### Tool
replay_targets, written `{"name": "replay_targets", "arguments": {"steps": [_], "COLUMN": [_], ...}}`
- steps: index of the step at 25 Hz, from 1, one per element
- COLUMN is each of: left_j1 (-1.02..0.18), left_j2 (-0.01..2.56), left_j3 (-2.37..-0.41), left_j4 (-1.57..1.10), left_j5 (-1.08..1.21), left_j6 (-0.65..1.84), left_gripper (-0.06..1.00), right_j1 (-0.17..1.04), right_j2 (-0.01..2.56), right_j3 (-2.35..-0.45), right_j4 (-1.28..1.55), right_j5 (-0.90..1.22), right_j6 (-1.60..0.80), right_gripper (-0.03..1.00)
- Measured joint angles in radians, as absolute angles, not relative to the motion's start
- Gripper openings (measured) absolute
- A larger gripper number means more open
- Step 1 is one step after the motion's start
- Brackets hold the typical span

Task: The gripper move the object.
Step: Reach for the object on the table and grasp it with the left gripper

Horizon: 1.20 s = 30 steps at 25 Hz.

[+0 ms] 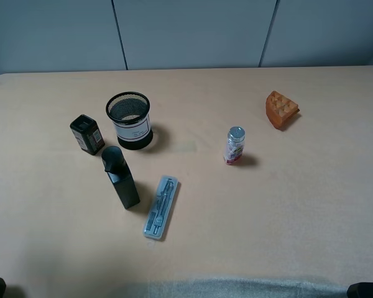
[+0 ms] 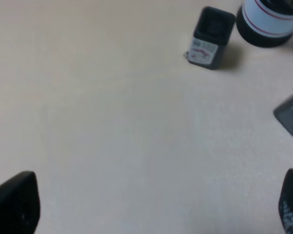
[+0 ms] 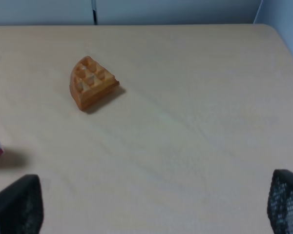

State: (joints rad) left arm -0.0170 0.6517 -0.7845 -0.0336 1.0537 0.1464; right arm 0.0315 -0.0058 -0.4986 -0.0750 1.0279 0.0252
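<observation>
The object [image 1: 87,133] is a small black box with a white-and-red label. It stands on the table left of the mesh cup [image 1: 129,121]. In the left wrist view the object [image 2: 211,37] is far ahead of my left gripper [image 2: 154,209], whose dark fingers [image 2: 14,202] are wide apart with nothing between them. My right gripper [image 3: 151,207] is also open and empty over bare table on the right side, well away from the object. In the exterior high view only dark bits of the arms show at the bottom corners.
A tall slim black bottle [image 1: 120,177] stands in front of the object. A clear case [image 1: 161,207] lies beside the bottle. A small printed can with a silver top [image 1: 234,146] stands mid-table. An orange wedge [image 1: 281,110] lies at the back right and shows in the right wrist view [image 3: 92,82].
</observation>
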Motion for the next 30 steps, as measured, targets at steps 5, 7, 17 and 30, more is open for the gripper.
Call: {"name": "replay_targets", "arguments": {"steps": [5,7,17,30], "left_j1": [-0.017,-0.017,-0.017,-0.031], "left_j2": [0.756,0.795,0.97,1.185], "left_j3": [-0.815,-0.827,-0.876,-0.877], "left_j4": [-0.045,-0.049,-0.068,-0.118], "left_j5": [1.053,1.053,1.026,0.878], "left_j6": [0.158,0.169,0.215,0.305], "left_gripper": [0.98,0.98,0.98,0.98], "right_j1": [0.032,0.032,0.032,0.032], "right_j2": [-0.006,-0.006,-0.006,-0.006], "right_j3": [-0.499,-0.499,-0.499,-0.499], "right_j4": [-0.075,-0.075,-0.075,-0.075], "right_j5": [1.028,1.028,1.028,1.028], "right_j6": [0.025,0.026,0.028,0.028], "right_gripper": [0.69,0.69,0.69,0.69]}}
